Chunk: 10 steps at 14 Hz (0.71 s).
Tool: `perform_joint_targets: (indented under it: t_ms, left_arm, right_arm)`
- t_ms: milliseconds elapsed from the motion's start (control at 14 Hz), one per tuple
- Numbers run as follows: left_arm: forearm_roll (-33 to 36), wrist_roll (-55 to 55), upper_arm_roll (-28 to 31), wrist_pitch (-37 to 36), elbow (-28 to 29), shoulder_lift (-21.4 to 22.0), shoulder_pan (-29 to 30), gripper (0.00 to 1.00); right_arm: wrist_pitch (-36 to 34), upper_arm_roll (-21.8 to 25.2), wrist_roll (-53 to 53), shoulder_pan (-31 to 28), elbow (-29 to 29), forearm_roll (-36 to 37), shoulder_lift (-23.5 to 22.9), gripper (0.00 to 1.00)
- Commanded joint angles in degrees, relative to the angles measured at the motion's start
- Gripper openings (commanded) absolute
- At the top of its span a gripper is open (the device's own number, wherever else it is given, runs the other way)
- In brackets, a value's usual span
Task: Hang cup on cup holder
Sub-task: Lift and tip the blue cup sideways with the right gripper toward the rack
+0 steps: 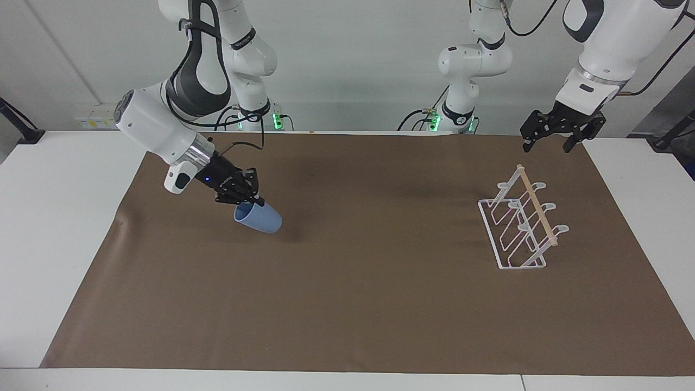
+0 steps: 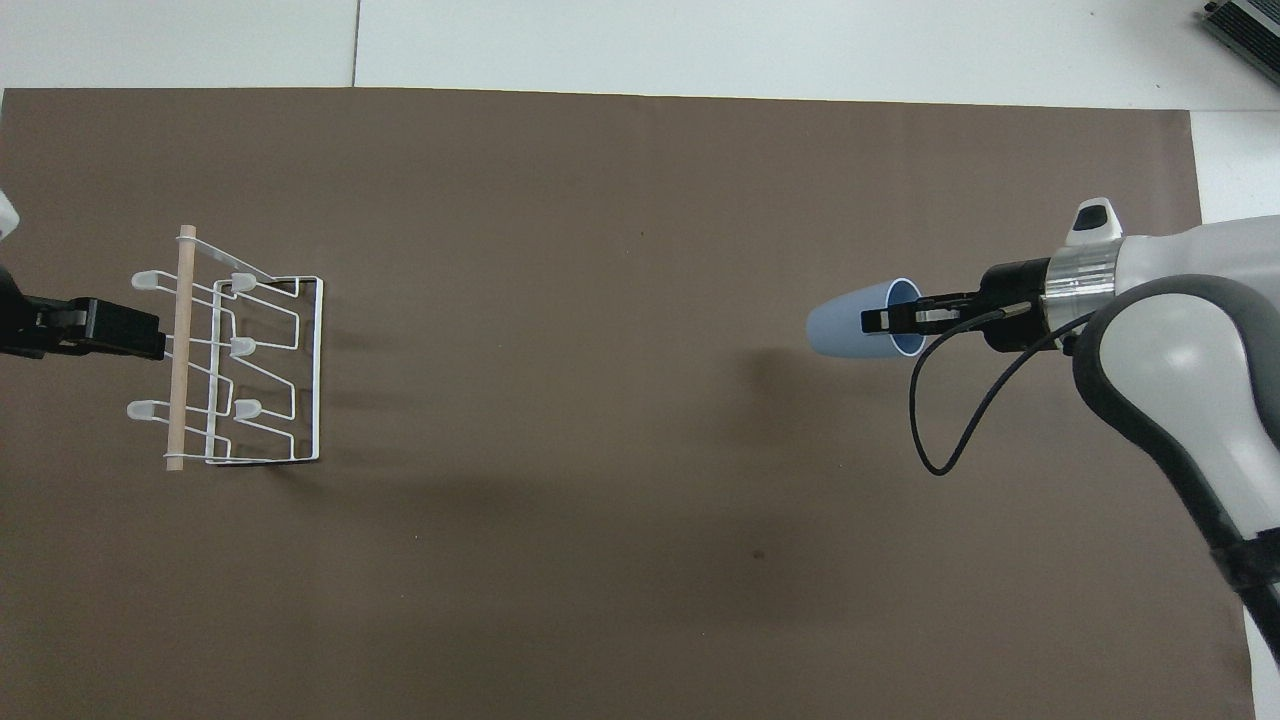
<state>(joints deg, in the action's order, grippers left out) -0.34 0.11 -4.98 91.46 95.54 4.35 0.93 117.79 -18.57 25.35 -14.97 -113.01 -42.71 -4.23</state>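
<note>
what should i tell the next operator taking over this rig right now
Right claw: shut on the rim of the cup, which is lifted and tilted on its side above the brown mat at the right arm's end.
Left claw: open, empty, waiting in the air over the mat's edge beside the cup holder.
Cup holder: standing at the left arm's end, every prong bare.
Done: cup picked up.
Left: carry it across and hang it on a prong.

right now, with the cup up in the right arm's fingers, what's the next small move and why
Probably carry the cup on across the brown mat toward the cup holder. The right gripper holds it by the rim, lifted and tilted, at its own end, the holder's prongs are bare, and the left gripper waits open over the holder's end.
</note>
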Motion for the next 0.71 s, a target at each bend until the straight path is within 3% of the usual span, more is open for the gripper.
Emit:
perform_joint_targets:
  t_ms: [0,357,643]
  left_arm:
    - [-0.9,0.3,-0.1,0.1,1.8,1.7,0.1,1.00]
    - [-3.2,-2.2,0.0,-1.3,2.0,1.8,1.3,1.00]
    - [-16.2,-23.1,0.0,-2.5,2.1,2.1,4.3,1.00]
  right_arm:
    - [-0.5,-0.2,0.7,2.2,-1.1,-7.4,1.7,0.00]
    - [0.6,-0.2,-1.0,7.8,-1.1,-25.6,2.2,0.00]
    - [7.0,-0.2,-1.3,15.0,-0.7,-36.6,2.2,0.00]
